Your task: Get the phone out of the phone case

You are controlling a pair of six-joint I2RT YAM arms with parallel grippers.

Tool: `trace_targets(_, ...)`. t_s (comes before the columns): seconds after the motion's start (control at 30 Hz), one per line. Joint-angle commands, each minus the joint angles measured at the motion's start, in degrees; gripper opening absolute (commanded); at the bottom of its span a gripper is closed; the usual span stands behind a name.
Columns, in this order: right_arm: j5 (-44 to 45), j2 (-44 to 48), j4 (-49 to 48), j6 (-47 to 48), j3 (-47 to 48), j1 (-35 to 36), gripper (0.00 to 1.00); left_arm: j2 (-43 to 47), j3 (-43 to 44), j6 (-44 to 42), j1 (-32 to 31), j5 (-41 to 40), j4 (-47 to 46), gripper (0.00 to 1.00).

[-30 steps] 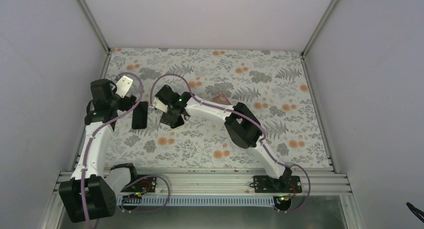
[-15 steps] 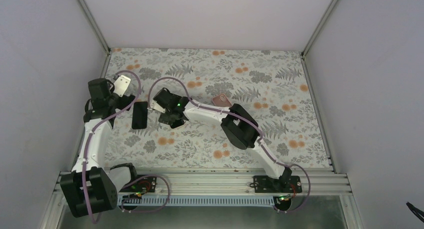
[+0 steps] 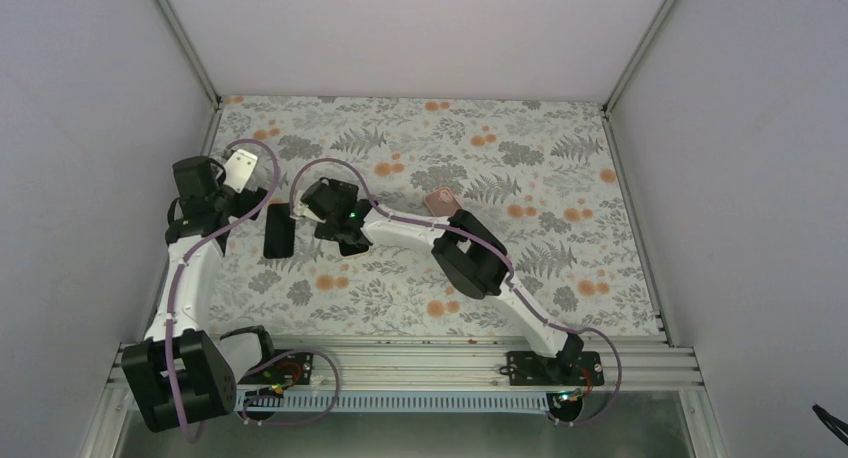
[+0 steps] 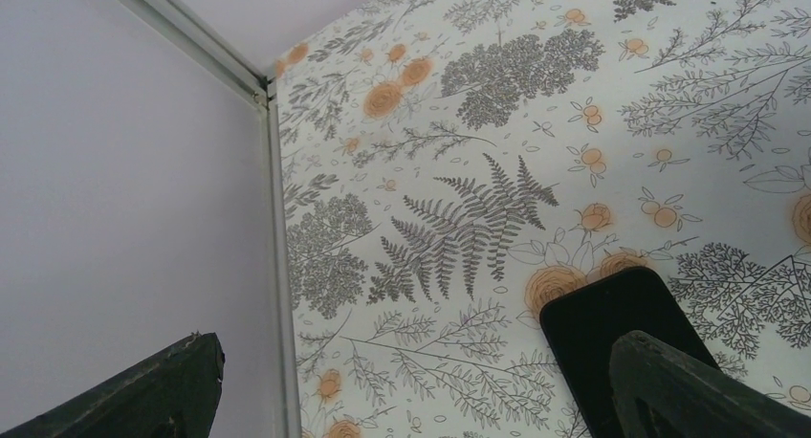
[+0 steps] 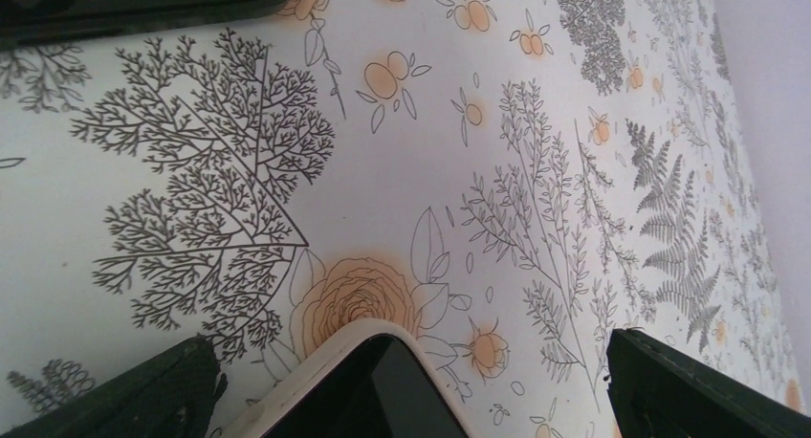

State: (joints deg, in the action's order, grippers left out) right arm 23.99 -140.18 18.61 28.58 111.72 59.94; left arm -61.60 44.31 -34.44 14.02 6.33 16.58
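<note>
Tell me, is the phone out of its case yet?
Not yet. Done: nothing yet; a black phone lies flat on the table, with a pink case lying well apart by the right arm. In hand: the left gripper and right gripper flank the phone, both open. Left: gripping the cased phone and taking it out of its case.

Smooth black phone (image 3: 280, 235), matt printed cover (image 3: 560, 168)

Top camera looks down from high at the near edge over the grey-and-orange floral table cover (image 3: 520, 158), both wrist cameras skim it close up, and the left shares the flat black rectangular slab (image 3: 280, 233) with overhead
</note>
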Motion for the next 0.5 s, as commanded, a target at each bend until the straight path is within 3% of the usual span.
trace_targets(0.0, 3.81, -2.38, -0.78, 2.14, 0.69, 0.06, 1.00, 0.62, -0.80, 0.26, 0.88, 1.47, -0.93, 1.00)
trace_targets(0.27, 2.18, 0.56, 3.80, 1.79, -3.22, -2.43, 1.00, -0.03, -1.31, 0.57, 1.69, 3.25, -1.55, 1.00)
trace_targets(0.47, -1.54, 4.98, 6.96, 1.01, -12.10, -5.00, 1.00, -1.86, 0.59, 1.67, 1.80, 5.35, -0.22, 1.00)
